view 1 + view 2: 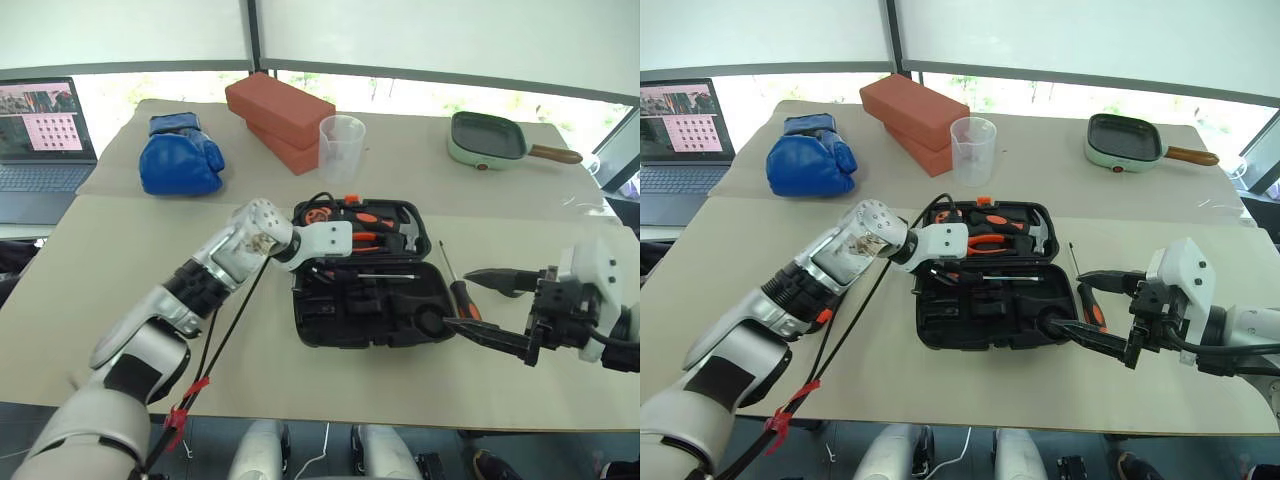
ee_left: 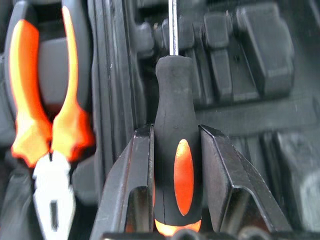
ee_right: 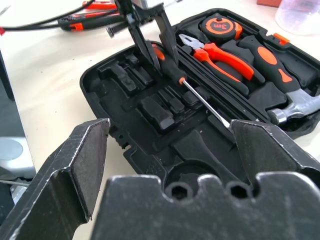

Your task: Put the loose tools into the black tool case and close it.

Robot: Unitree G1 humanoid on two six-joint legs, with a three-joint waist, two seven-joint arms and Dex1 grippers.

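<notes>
While the case (image 1: 370, 300) lay open mid-table, the left gripper (image 2: 175, 165) was clamped on a screwdriver (image 3: 172, 70) by its handle, holding it over the case's slotted half; the right gripper (image 1: 490, 310) hung spread wide and empty at the case's right edge; a second screwdriver (image 1: 458, 290) lay just beside the case there.

One legible mark: "3m" in black on the round orange face of the tape measure (image 3: 218, 25), seated in a corner slot of the black tool case (image 3: 100, 80), beside the pliers. Laptop screen (image 1: 38, 117) shows a grid of tiles; any text there unreadable.
</notes>
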